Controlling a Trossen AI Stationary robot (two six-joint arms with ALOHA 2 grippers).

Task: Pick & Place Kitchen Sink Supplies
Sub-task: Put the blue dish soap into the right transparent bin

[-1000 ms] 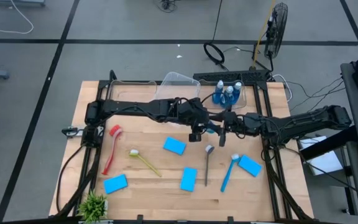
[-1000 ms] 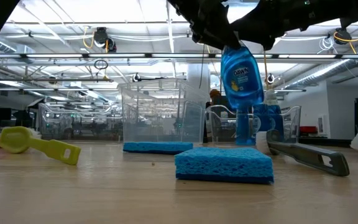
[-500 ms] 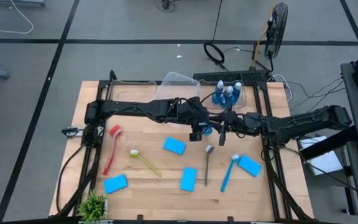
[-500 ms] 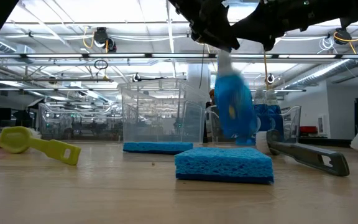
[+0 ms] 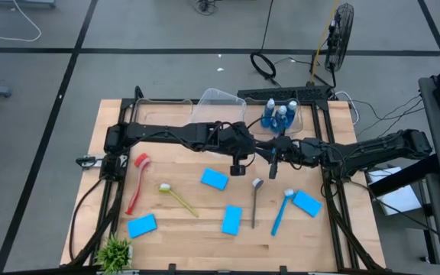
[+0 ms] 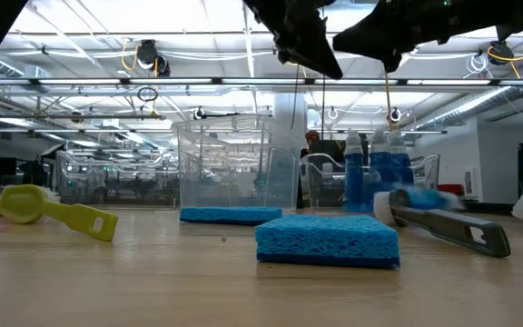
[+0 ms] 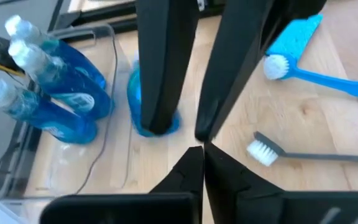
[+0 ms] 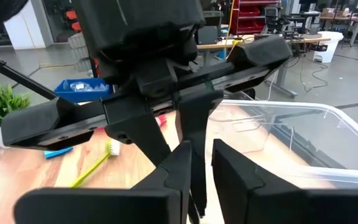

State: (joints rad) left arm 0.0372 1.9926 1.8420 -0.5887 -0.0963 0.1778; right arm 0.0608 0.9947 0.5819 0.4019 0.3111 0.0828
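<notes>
A small blue bottle [image 7: 137, 107] with a pale cap lies on the table beside the clear bin [image 5: 300, 114]. In the low view the bottle [image 6: 418, 198] shows blurred, on its side, behind the grey brush [image 6: 448, 229]. My left gripper [image 7: 199, 149] hangs shut and empty above the table's middle [image 5: 239, 168]. My right gripper [image 8: 202, 155] faces it at the same height [image 5: 273, 162], its fingers a narrow gap apart with nothing between them. The fallen bottle is partly hidden behind one of the right gripper's fingers [image 7: 161, 68].
Three blue bottles [image 5: 280, 114] stand in the far clear bin; a second clear bin [image 5: 220, 103] sits left of it. Several blue sponges [image 5: 215, 179] lie on the table, along with red [image 5: 137, 182], yellow [image 5: 176, 198], grey [image 5: 256, 200] and blue [image 5: 279, 212] brushes. A plant [image 5: 115, 250] stands at the near left.
The blue bottle that hung upright under the two grippers has dropped out of the hold and fallen to the table, where it lies on its side. My left gripper has shut on nothing. Neither arm has moved.
</notes>
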